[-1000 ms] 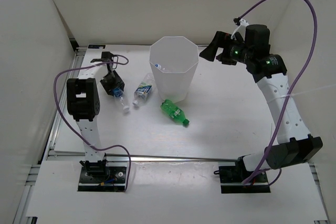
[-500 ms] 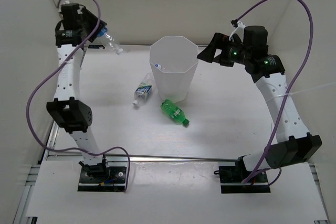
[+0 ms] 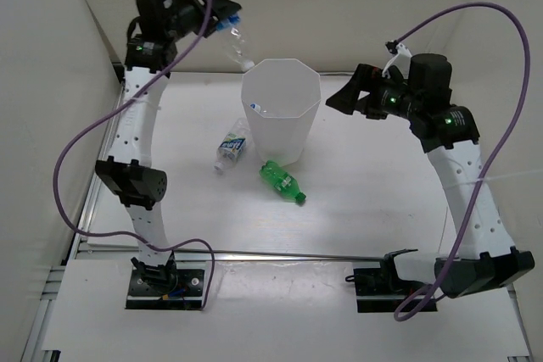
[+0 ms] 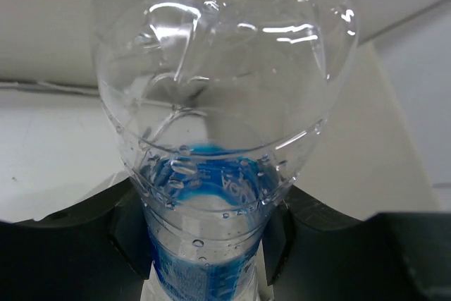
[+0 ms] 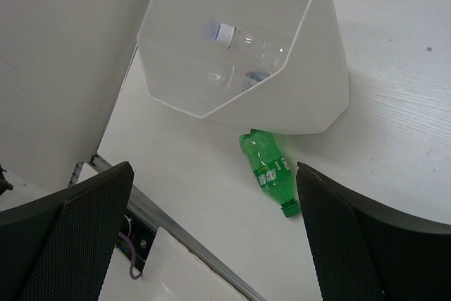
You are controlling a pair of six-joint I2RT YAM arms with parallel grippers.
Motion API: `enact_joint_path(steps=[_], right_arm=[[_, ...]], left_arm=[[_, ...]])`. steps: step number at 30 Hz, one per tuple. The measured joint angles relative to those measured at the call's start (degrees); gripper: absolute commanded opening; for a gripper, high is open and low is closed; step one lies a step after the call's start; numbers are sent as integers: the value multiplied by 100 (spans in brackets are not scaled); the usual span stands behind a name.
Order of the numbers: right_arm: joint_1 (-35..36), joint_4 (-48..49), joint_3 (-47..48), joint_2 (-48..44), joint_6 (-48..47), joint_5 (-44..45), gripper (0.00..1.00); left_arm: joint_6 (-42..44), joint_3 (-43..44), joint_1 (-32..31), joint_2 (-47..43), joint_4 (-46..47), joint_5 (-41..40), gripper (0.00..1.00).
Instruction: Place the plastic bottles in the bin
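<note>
My left gripper [image 3: 221, 21] is raised high at the back left and is shut on a clear bottle with a blue label [image 3: 238, 41]. Its white cap points down, just left of the white bin's rim [image 3: 281, 61]. In the left wrist view the bottle [image 4: 218, 125] fills the frame between my dark fingers [image 4: 331, 230]. Another clear labelled bottle [image 3: 231, 147] lies on the table left of the bin. A green bottle [image 3: 282, 182] lies in front of it. My right gripper [image 3: 349, 95] is open and empty, right of the bin. The right wrist view shows a clear bottle [image 5: 246, 44] inside the bin [image 5: 310, 96] and the green bottle [image 5: 270, 170].
White walls enclose the table on the left, back and right. A metal rail [image 3: 288, 253] runs along the near edge. Purple cables loop off both arms [image 3: 68, 167].
My left arm has lifted the clear bottle off the table, carried it up along the left wall, then swung right towards the bin's rim. My right arm has shifted slightly right.
</note>
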Motion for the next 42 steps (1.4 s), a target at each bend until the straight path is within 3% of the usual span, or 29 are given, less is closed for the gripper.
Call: enact_joint_path(steps=[6, 9, 11, 12, 25, 29, 32, 37, 42], right_arm=[[-131, 15, -52, -387, -122, -57, 100], [-151, -7, -140, -518, -157, -83, 100], [-151, -15, -181, -564, -175, -101, 100], [-151, -20, -199, -577, -186, -118, 100], [-151, -37, -319, -584, -275, -304, 100], [-151, -15, -334, -542, -273, -369, 100], [-151, 28, -398, -444, -260, -470, 100], [-151, 57, -490, -175, -205, -627, 100], [-168, 85, -492, -28, -175, -732, 100]], left_arm=[[1158, -1010, -1147, 7, -13, -584, 48], [1528, -1134, -1519, 114, -96, -737, 60], [1757, -1134, -1646, 157, -87, -894, 80], [1871, -1134, -1694, 162, -83, -1012, 100], [3676, -1220, -2487, -481, -39, -3711, 100], [3923, -1829, -2485, -1414, 52, -5047, 100], [3637, -3064, -2002, -2553, 221, -5901, 100], [2990, -5281, -741, -3797, 326, -5689, 100], [2959, -6695, -337, -3436, 197, -4393, 100]])
